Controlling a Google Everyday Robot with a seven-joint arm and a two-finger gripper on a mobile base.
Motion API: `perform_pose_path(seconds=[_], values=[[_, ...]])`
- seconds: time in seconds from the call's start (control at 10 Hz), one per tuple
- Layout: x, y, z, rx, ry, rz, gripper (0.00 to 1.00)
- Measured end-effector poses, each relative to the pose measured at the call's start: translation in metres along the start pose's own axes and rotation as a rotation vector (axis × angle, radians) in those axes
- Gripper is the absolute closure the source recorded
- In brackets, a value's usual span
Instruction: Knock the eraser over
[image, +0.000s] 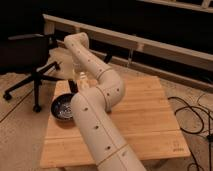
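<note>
You have a pale wooden table (145, 117) standing on a speckled floor (20, 135). A black bowl (63, 107) sits on its left edge. Behind the bowl, a pale part of the gripper shows at the far left. The gripper (73, 86) hangs at the far left, mostly hidden by the arm. Black cables (192, 115) lie on the floor to the right.
</note>
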Motion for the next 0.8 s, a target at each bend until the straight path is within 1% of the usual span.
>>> perform_pose_path(seconds=[0.1, 0.2, 0.4, 0.5, 0.6, 0.8], values=[[-0.001, 0.000, -0.001, 0.001, -0.005, -0.002, 0.35], [-0.013, -0.004, -0.003, 0.008, -0.052, -0.007, 0.35], [-0.047, -0.010, -0.016, 0.039, -0.186, -0.026, 0.35], [-0.062, -0.015, -0.026, 0.047, -0.255, -0.033, 0.35], [-0.070, -0.017, -0.034, 0.038, -0.296, -0.038, 0.35], [-0.071, -0.019, -0.036, 0.036, -0.305, -0.038, 0.35]])
